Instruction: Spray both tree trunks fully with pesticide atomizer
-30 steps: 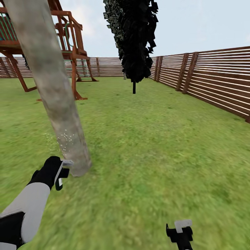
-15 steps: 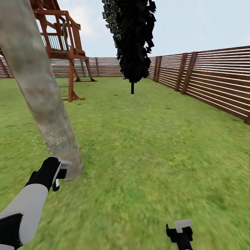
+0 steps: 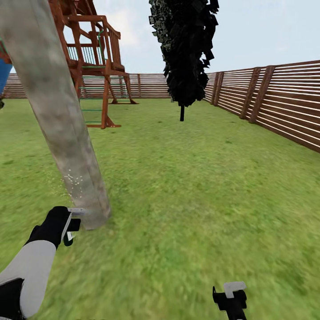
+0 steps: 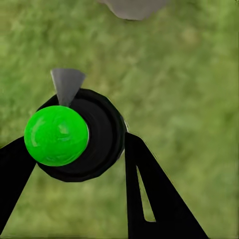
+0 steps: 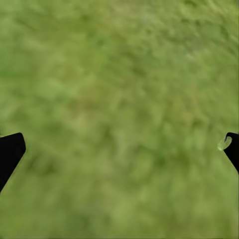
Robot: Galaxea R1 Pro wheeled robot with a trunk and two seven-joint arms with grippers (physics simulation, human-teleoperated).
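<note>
Green-capped atomizer (image 4: 74,134) in left claw (image 4: 79,164), near trunk (image 3: 62,129)

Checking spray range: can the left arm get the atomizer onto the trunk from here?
Probably yes. The left gripper holds the atomizer just short of the tree trunk base, nothing but grass between them, and white flecks speckle the lower bark.

1. Your tree trunk (image 3: 62,120) is mottled grey-brown, flecked with tiny white specks low down.
2. The atomizer (image 4: 74,134) you hold has a black body, a bright green round cap and a grey nozzle.
3. Your left gripper (image 3: 71,224) is black with pale grey parts.
4. The grass (image 3: 200,186) is blurry green.
5. The fence (image 3: 284,102) is brown with horizontal slats.
6. The far tree (image 3: 186,49) is near-black.
</note>
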